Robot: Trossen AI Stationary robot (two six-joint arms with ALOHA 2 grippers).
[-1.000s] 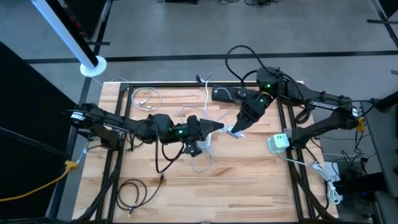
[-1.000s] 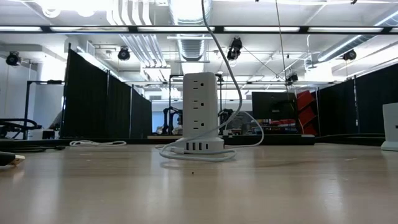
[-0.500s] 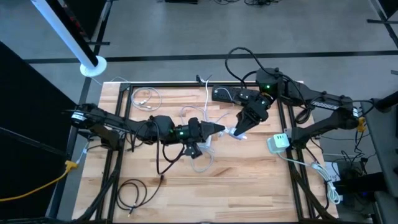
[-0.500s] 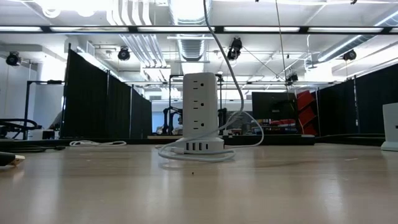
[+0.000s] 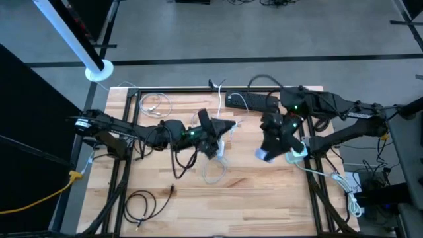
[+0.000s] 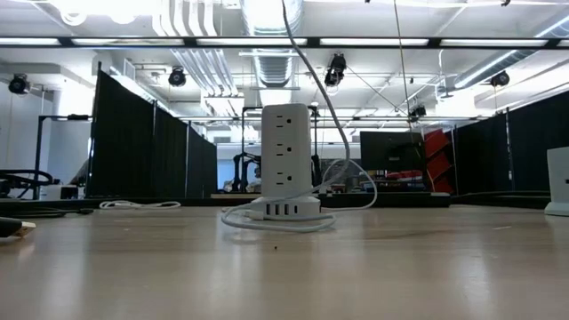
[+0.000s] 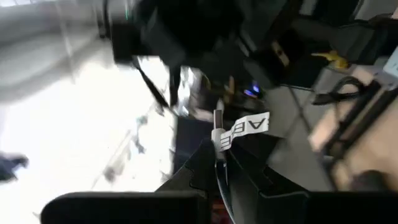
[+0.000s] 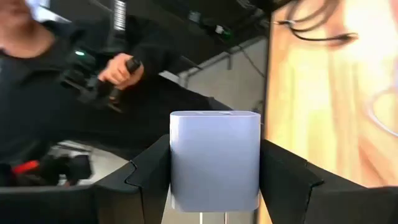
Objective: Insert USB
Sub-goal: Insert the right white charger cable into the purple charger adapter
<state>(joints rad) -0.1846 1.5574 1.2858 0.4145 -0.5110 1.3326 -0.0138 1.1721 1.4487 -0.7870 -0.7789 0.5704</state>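
My left gripper (image 5: 229, 125) hovers over the table's middle, shut on a white USB cable (image 7: 219, 177) that carries a paper tag (image 7: 247, 128). The cable hangs down (image 6: 313, 71) to a white power tower (image 6: 286, 160) and lies coiled around its base (image 5: 213, 173). Right of it, my right gripper (image 5: 267, 155) is shut on a white charger block (image 8: 215, 158), clear of the table. My left gripper pinches the cable just behind its plug (image 7: 217, 119) between two fingers; the metal plug end sticks out past the fingertips. The cable is lifted and runs down slack to the table. My right gripper pinches the charger block's two opposite sides (image 8: 173, 163) between its fingers. The block's port face (image 8: 215, 114) points away from the wrist, and the block is lifted clear.
A black power strip (image 5: 248, 100) lies at the far edge. A white block with a green light (image 5: 297, 151) stands by the right edge. Cable coils lie far left (image 5: 154, 103) and near left (image 5: 140, 205). A person (image 8: 56, 93) is at the table's near side.
My right gripper has carried the charger block toward the table's right and near edges, away from the left gripper, rolling as it went. My left gripper has rolled and drifted slightly toward the far edge, keeping the cable; the hanging cable has swayed a little.
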